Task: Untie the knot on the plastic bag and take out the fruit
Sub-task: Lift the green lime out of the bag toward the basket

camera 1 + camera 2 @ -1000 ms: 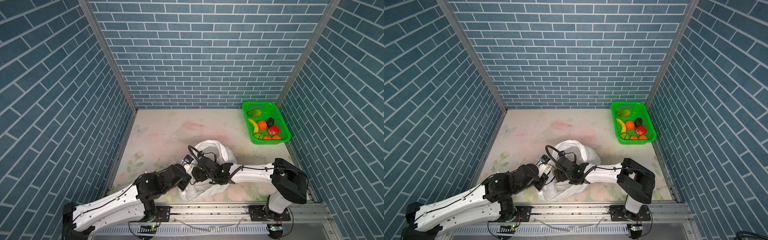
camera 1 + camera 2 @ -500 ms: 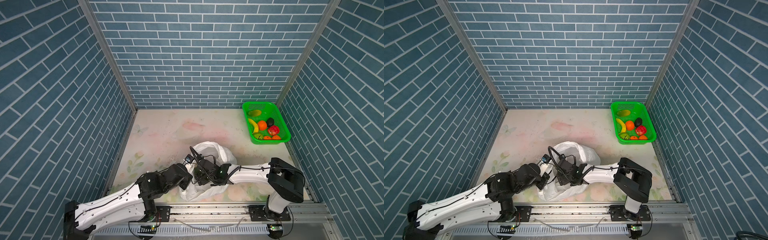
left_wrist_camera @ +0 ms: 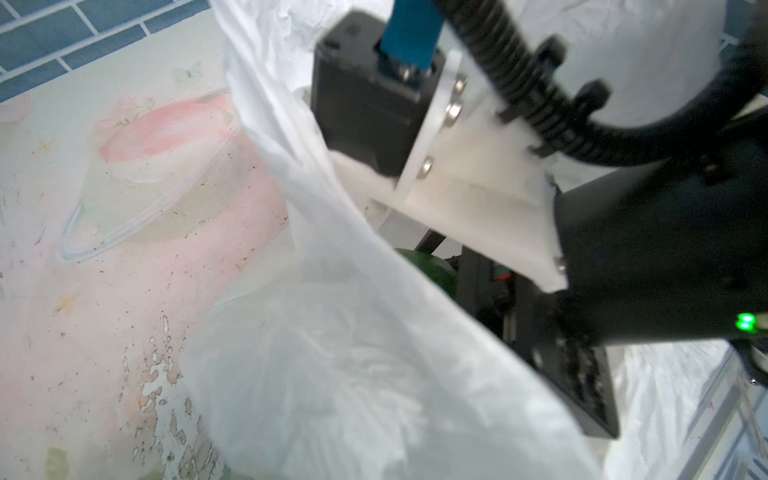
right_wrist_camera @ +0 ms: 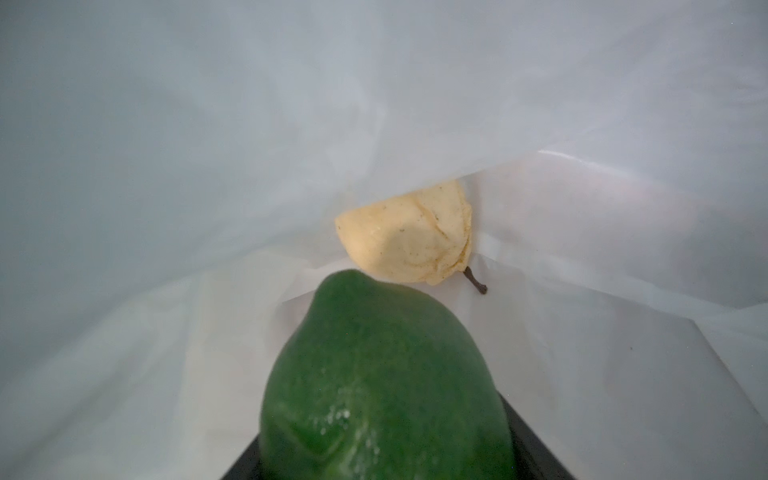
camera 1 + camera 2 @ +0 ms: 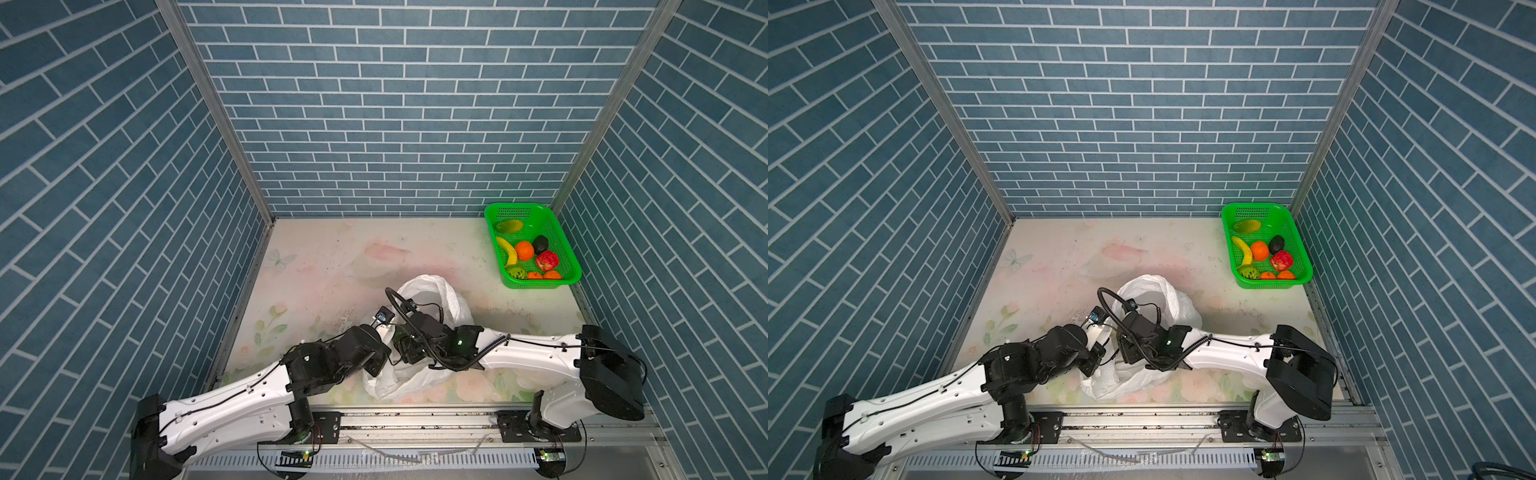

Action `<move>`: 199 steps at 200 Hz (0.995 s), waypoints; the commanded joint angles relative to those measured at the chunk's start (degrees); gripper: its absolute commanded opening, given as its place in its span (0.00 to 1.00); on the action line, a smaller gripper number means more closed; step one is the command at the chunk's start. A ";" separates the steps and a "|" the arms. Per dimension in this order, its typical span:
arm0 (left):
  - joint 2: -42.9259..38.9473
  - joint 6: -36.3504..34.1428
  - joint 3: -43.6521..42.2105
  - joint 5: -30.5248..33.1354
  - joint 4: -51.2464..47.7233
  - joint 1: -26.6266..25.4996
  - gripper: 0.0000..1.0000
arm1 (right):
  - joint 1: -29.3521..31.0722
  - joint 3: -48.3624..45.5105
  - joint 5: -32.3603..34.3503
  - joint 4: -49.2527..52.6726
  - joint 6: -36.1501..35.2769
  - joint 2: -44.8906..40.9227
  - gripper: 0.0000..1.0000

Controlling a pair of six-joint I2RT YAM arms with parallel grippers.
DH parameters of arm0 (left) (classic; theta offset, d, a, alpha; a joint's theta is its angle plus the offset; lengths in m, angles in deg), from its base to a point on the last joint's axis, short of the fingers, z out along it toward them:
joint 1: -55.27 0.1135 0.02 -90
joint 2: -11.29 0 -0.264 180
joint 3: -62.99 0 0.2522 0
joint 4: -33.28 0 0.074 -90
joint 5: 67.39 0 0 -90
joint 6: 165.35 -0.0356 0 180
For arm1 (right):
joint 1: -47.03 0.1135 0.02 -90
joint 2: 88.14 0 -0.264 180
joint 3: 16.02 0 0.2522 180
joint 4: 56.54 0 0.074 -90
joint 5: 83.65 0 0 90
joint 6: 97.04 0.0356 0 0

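Note:
The white plastic bag (image 5: 453,303) lies open near the table's front middle in both top views; its knot is not in view. My left gripper (image 5: 380,365) is at the bag's left rim, shut on the plastic bag, with its jaws hidden under the film (image 3: 332,353) in the left wrist view. My right gripper (image 5: 405,353) reaches inside the bag. In the right wrist view a green avocado (image 4: 382,382) fills the space between its black fingers (image 4: 532,440), which press on its sides. Deeper in lies a cream-white fruit (image 4: 411,237) with a small stem.
A green basket (image 5: 540,283) at the back right holds several fruits, among them a banana (image 5: 508,251), a tangerine (image 5: 524,250) and a red one (image 5: 547,260). Brick-pattern walls close three sides. My two wrists sit close together, and the metal rail (image 5: 415,419) runs along the front.
My right gripper's jaws have narrowed round the green avocado, and that arm has risen slightly in the bag. The left arm has hardly moved.

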 commanded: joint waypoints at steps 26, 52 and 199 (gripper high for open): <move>1.20 -0.71 1.26 -0.10 3.42 -0.18 0.00 | -0.08 -2.18 0.61 6.05 2.38 -7.75 0.60; 1.44 -0.80 1.26 0.06 4.28 -0.17 0.00 | -0.03 -2.53 0.45 7.28 2.12 -10.71 0.60; 1.17 -0.36 0.32 1.08 5.24 -0.19 0.00 | -1.60 7.19 1.75 21.23 -0.80 -21.98 0.60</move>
